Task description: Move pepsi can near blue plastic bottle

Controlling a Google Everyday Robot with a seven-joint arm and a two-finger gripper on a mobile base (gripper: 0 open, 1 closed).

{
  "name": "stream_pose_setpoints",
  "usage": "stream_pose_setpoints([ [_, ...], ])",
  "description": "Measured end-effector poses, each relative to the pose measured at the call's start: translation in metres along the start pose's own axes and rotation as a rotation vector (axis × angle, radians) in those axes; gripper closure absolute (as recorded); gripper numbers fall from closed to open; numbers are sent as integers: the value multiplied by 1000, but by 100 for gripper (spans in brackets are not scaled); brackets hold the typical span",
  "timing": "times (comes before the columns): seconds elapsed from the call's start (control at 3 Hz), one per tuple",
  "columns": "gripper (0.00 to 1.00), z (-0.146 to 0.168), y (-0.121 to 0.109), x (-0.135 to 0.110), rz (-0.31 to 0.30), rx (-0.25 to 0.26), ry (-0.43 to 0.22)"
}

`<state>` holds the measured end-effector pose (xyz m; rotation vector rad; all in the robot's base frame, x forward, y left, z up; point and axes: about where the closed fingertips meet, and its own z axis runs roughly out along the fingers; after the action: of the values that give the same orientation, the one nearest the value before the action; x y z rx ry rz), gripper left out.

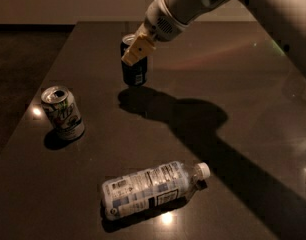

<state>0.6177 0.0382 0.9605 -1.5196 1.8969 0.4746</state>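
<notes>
The gripper (133, 54) is seen at the far part of the table (233, 84), closed around the pepsi can (134, 75). The can is held upright, well apart from the blue plastic bottle (153, 189), which is laid on its side near the front edge. A white and green can (63, 113) is stood at the left.

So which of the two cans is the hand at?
The dark blue pepsi can at the far side of the table; the hand sits at its top. The white and green can stands alone, off to the left.
</notes>
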Motion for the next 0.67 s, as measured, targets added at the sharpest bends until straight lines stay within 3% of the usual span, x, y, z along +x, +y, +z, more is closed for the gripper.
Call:
stream_pose_setpoints([
  [0.67, 100, -61, 76, 41, -101, -108, -55],
])
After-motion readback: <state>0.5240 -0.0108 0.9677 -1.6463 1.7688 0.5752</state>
